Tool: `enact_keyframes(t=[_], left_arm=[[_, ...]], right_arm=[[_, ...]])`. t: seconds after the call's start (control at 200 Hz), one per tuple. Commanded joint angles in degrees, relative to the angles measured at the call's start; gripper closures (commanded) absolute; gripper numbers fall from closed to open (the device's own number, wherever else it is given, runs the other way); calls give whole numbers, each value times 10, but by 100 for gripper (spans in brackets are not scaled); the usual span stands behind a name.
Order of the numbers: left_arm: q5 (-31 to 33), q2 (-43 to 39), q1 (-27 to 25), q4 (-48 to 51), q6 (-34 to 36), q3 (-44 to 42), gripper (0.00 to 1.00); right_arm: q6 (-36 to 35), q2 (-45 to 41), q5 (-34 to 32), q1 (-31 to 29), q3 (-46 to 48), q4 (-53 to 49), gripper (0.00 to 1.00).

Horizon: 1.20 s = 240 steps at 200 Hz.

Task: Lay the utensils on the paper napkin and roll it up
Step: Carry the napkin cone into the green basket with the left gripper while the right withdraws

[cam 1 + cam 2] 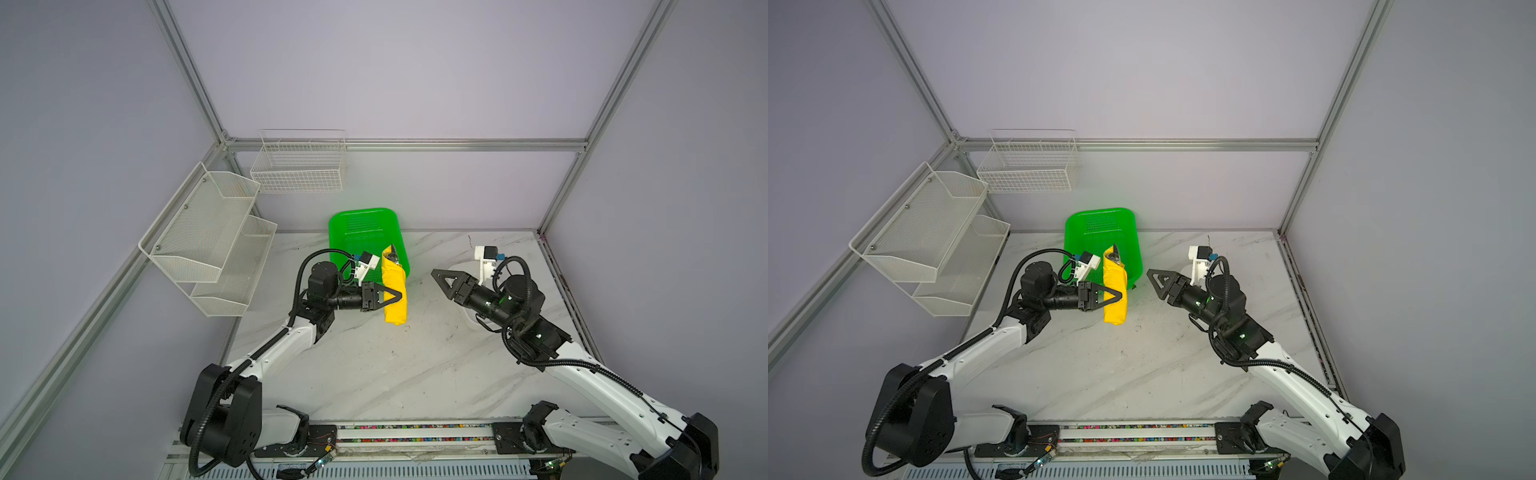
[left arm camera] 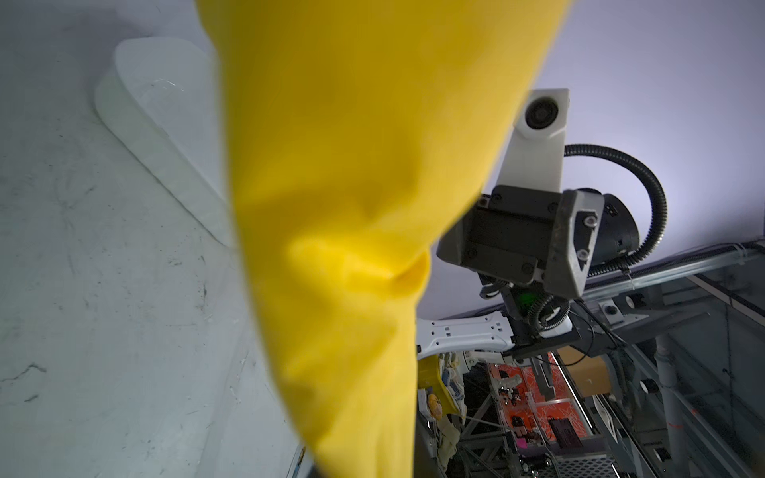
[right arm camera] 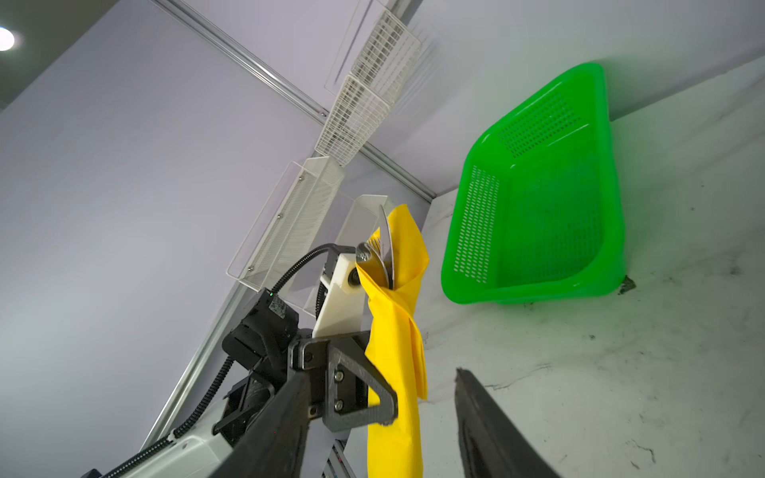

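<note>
The paper napkin (image 1: 395, 286) (image 1: 1115, 291) is rolled into a yellow bundle, held off the marble table just in front of the green basket. Shiny tips of the utensils (image 1: 392, 254) (image 3: 383, 248) stick out of its far end; the rest of them is hidden inside. My left gripper (image 1: 395, 296) (image 1: 1117, 296) is shut on the middle of the roll. In the left wrist view the napkin (image 2: 352, 207) fills the middle and hides the jaws. My right gripper (image 1: 436, 276) (image 1: 1150, 275) hovers open to the right of the roll, apart from it, its fingers (image 3: 480, 414) spread.
The green basket (image 1: 365, 232) (image 3: 538, 207) stands at the back centre against the wall. A white tray (image 2: 165, 136) lies on the table under the right arm. White wire racks (image 1: 208, 237) (image 1: 299, 166) hang on the left and back walls.
</note>
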<state>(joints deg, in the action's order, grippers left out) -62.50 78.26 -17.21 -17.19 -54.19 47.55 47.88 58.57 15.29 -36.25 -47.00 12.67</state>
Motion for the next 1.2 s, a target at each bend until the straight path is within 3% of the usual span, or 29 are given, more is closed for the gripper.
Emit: enact_keyframes(t=[0.0,0.32,0.545,0.815,1.195], left_arm=[[-14,38,29,-13,25,90,100],[-19,214,83,-9,41,221,100],[10,325,91,119,124,347,100],[19,447,94,174,145,483,100],[24,447,93,184,177,402,100]], right_arm=[[-10,13,-25,4,-1,-36,42],[-14,46,-22,5,6,-34,41],[-17,67,-25,5,5,-32,41],[-21,99,-23,5,0,-27,41],[-22,105,-13,5,-4,-31,41]])
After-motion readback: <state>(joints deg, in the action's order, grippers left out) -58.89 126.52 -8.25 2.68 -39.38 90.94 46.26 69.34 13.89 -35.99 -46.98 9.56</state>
